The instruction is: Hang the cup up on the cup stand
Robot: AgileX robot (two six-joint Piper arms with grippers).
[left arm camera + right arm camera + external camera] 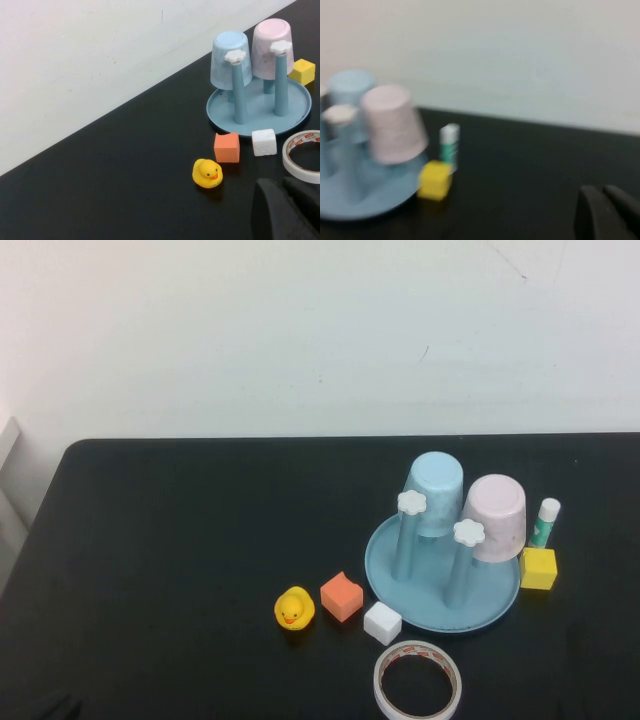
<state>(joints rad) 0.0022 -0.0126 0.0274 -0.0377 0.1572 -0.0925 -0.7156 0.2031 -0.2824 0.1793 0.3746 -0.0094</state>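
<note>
The pale pink cup (495, 517) hangs upside down, tilted, on a back right peg of the light blue cup stand (442, 615). It also shows in the left wrist view (271, 47) and the right wrist view (393, 124). Two front pegs with white flower caps (469, 532) stand bare. My left gripper (282, 185) is shut and empty, high over the table, well short of the stand (300, 112). My right gripper (603, 192) is shut and empty, off to the right of the stand (350, 210). Neither gripper touches the cup.
A light blue cup (434, 493) hangs upside down on the back left peg. In front of the stand are a yellow duck (294, 609), an orange cube (341, 596), a white cube (382, 623) and a tape roll (417, 681). A yellow cube (538, 568) and a glue stick (545, 521) sit to its right.
</note>
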